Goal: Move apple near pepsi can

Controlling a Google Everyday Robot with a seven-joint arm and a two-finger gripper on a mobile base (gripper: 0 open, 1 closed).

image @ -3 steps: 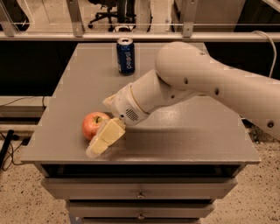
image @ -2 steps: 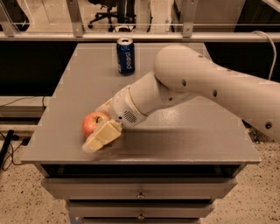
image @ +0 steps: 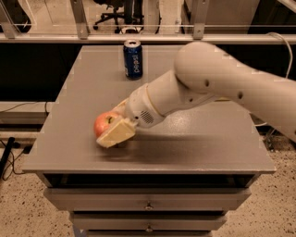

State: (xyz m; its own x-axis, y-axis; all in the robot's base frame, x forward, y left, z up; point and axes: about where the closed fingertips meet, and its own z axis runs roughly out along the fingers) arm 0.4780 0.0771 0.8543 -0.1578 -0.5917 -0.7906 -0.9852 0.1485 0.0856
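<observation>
The red apple (image: 102, 123) with yellowish patches is at the front left of the grey table (image: 208, 152). My gripper (image: 111, 126) reaches in from the right. One cream finger (image: 115, 133) lies across the apple's front and the other shows behind it, so the gripper is shut on the apple, at or just above the tabletop. The dark blue pepsi can (image: 133, 59) stands upright at the back of the table, well beyond the apple. My white arm (image: 217, 83) covers the right middle of the table.
The table has drawers (image: 148, 203) below its front edge. A metal rail (image: 138, 38) runs behind the table, with an office chair (image: 115, 14) beyond it. Cables (image: 9, 157) lie on the floor at the left.
The gripper and the apple have shifted together slightly to the right and away from the front edge. The can has not moved.
</observation>
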